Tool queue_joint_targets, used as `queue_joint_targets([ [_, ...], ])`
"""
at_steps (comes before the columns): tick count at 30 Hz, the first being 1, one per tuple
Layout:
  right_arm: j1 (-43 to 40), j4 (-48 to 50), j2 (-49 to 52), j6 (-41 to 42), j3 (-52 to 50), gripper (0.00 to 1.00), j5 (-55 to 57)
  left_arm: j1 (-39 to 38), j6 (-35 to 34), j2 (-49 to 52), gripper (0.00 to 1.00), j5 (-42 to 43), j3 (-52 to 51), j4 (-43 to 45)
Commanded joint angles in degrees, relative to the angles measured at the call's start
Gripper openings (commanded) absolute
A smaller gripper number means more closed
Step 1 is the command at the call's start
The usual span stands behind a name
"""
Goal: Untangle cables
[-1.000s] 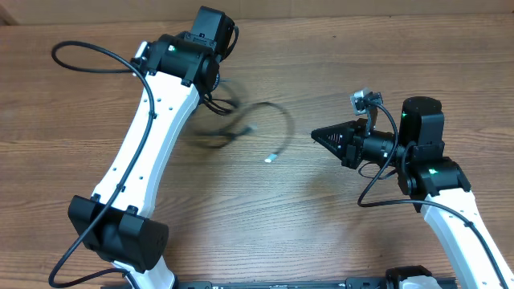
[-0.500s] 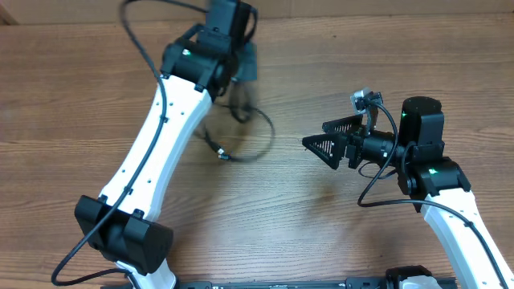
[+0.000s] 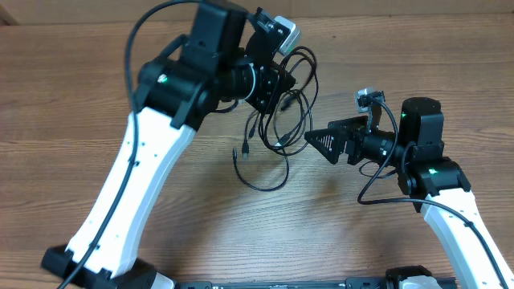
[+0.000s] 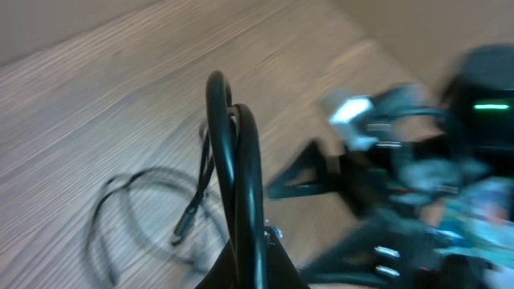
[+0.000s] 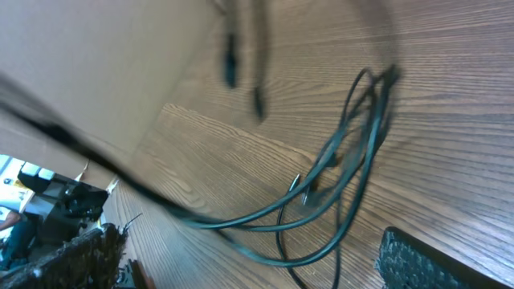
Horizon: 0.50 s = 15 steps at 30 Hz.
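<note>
Cables: thin, black, flexible cords bunched in tangled loops, raised above the wood-grain table. The lower loops droop towards its surface; contact cannot be confirmed. A small plug dangles at one free end.

Left gripper: jaws clamped on the top of the bundle, with the cords arching up and over it in the wrist view.

Right gripper: jaws spread wide and holding nothing. It is just beside the hanging loops and pointed at them. Its pads are black and rough-textured.
</note>
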Motion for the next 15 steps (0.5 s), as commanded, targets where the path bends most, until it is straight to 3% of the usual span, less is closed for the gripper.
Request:
queue_joint_targets([
  [1, 0.02, 0.37, -0.76, 1.36, 0.57, 1.00, 0.79, 0.20, 1.70, -1.60, 0.04, 11.67, 1.38, -0.24],
  [10, 0.00, -2.32, -0.76, 1.51, 0.55, 1.00, 6.03, -0.70, 1.68, -1.81, 0.04, 27.58, 1.38, -0.28],
  [15, 0.00, -4.70, -0.76, 1.51, 0.57, 1.00, 10.01, 1.20, 1.49, -2.05, 0.04, 26.45, 1.38, 0.70],
])
